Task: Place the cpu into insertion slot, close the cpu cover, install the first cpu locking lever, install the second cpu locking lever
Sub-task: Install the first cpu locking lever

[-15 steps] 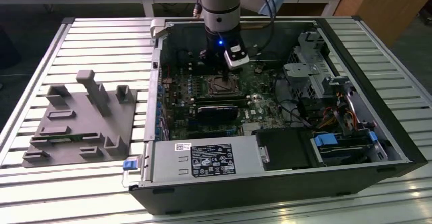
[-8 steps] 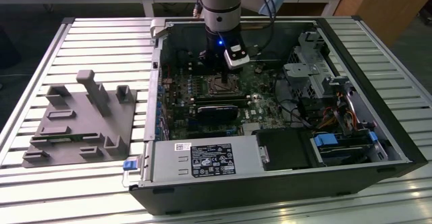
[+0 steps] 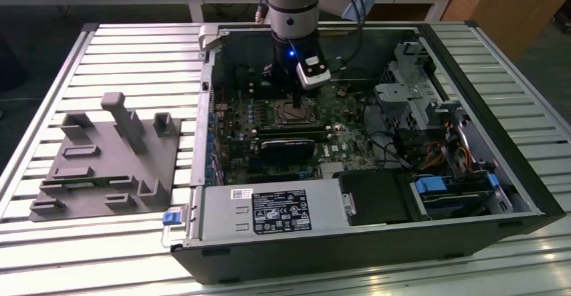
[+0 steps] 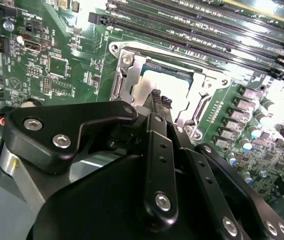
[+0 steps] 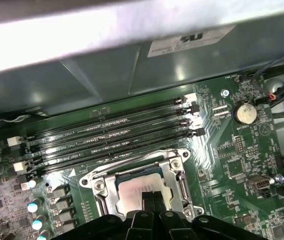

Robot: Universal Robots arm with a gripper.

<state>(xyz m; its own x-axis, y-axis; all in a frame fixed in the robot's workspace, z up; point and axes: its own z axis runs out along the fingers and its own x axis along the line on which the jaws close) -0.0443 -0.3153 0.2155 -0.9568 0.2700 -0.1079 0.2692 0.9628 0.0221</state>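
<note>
The cpu (image 5: 134,186), a flat square chip with a pale silver top, lies in the insertion slot (image 3: 293,114) on the green board. The cpu cover (image 5: 176,172), a silvery metal frame, lies flat around the cpu (image 4: 149,82), whose top shows through the cut-out. A thin metal lever (image 5: 132,163) runs along the frame's side by the memory slots. My gripper (image 5: 151,198) hangs straight down over the socket, its black fingertips (image 4: 156,94) shut together at or just above the chip's top. In the exterior view the gripper (image 3: 297,99) stands inside the open case. The cpu cover (image 4: 203,94) is partly hidden by the fingers.
Several long black memory slots (image 5: 112,135) lie beside the socket. A black graphics card (image 3: 287,150) sits near it in the open computer case (image 3: 526,196). A grey fixture block (image 3: 107,156) stands on the slatted table at the exterior view's left.
</note>
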